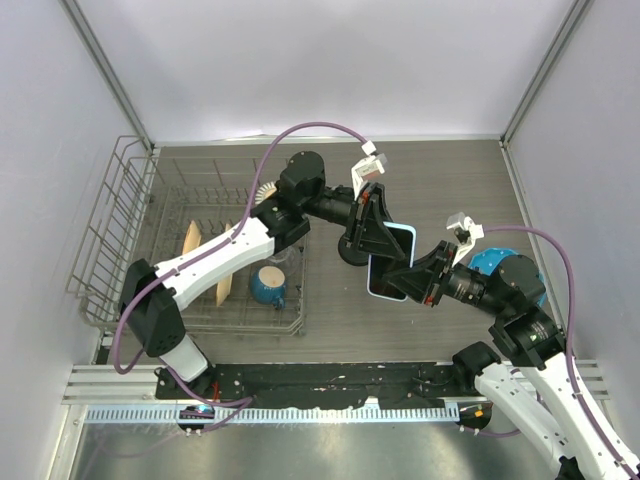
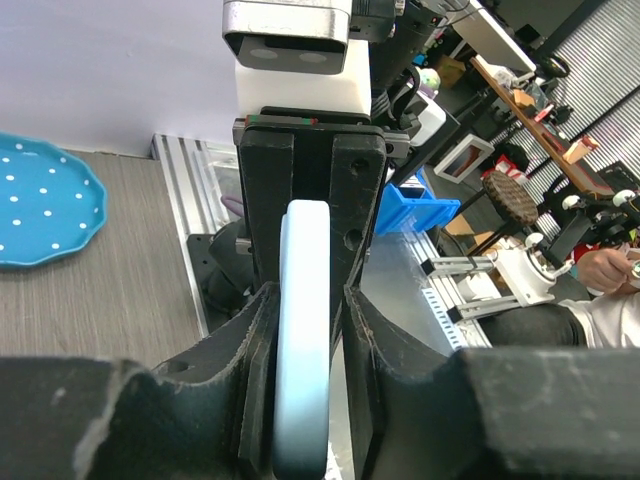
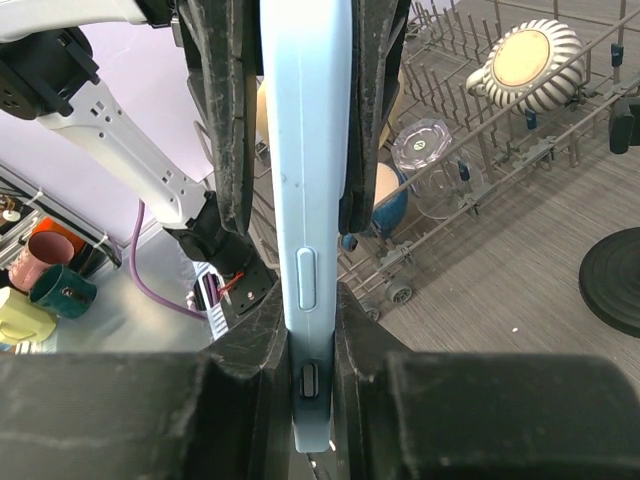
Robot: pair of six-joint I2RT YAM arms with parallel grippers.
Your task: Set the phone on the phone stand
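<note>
The phone (image 1: 392, 262), in a light blue case, is held screen up above the table between both grippers. My right gripper (image 1: 412, 272) is shut on its lower end; in the right wrist view both fingers press the phone's (image 3: 305, 200) sides. My left gripper (image 1: 370, 238) straddles its upper end. In the left wrist view the phone's edge (image 2: 305, 330) touches the left finger (image 2: 255, 340), and a thin gap shows at the right finger (image 2: 375, 340). The phone stand's black disc base (image 1: 350, 255) sits just left of the phone and also shows in the right wrist view (image 3: 612, 280). Its post and head are hidden.
A wire dish rack (image 1: 130, 230) holding plates, a blue cup (image 1: 268, 285) and a striped teapot (image 3: 530, 60) fills the left of the table. A round blue dotted plate (image 1: 495, 262) lies under the right arm and also shows in the left wrist view (image 2: 45, 205).
</note>
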